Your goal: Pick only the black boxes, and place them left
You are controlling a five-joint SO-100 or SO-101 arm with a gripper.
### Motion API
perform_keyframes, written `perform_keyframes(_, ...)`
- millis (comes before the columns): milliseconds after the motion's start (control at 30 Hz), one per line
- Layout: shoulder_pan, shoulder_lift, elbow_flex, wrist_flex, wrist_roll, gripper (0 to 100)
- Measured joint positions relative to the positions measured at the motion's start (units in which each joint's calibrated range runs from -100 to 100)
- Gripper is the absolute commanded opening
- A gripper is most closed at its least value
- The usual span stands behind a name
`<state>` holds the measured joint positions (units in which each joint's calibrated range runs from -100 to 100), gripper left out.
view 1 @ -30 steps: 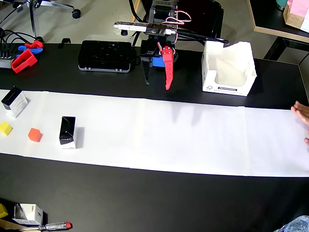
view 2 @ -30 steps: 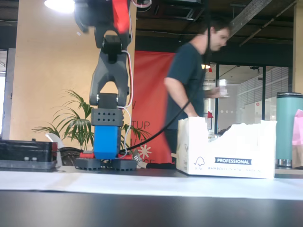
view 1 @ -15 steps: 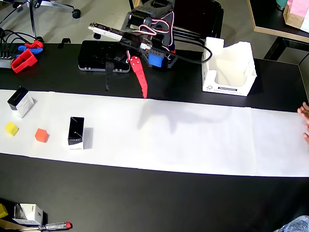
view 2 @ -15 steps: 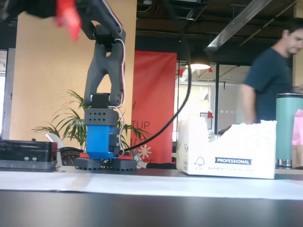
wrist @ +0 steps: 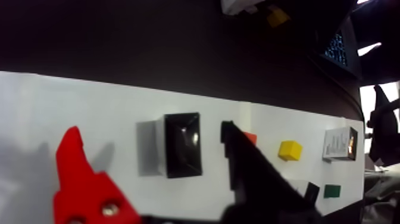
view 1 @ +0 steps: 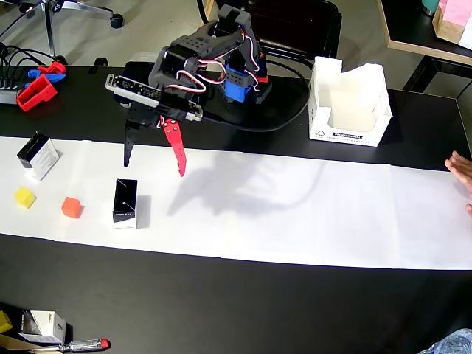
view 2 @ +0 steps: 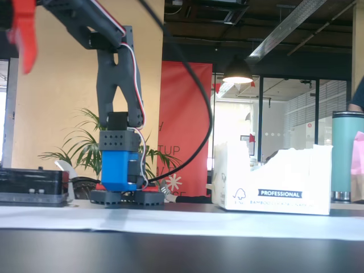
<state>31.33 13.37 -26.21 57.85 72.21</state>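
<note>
The setting is an open-plan office or shared workspace. In the fixed view, behind the white carton [view 2: 273, 179], glass partition walls [view 2: 296, 122], an exposed ceiling duct [view 2: 284, 28], a pendant lamp [view 2: 238, 73] and a red banner [view 2: 185, 125] are visible. In the overhead view, an office chair base [view 1: 74, 15] stands beyond the black bench [view 1: 221, 295].
</note>
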Motion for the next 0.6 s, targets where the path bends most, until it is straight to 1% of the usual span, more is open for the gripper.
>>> perform_keyframes(300,2.2,14.8,-6.8,0.0,0.5,44)
perform_keyframes(400,2.2,17.0,-7.8,0.0,0.7,44)
perform_keyframes(533,2.2,18.5,-7.8,0.0,2.6,44)
perform_keyframes(600,2.2,20.6,-8.1,0.0,2.7,41)
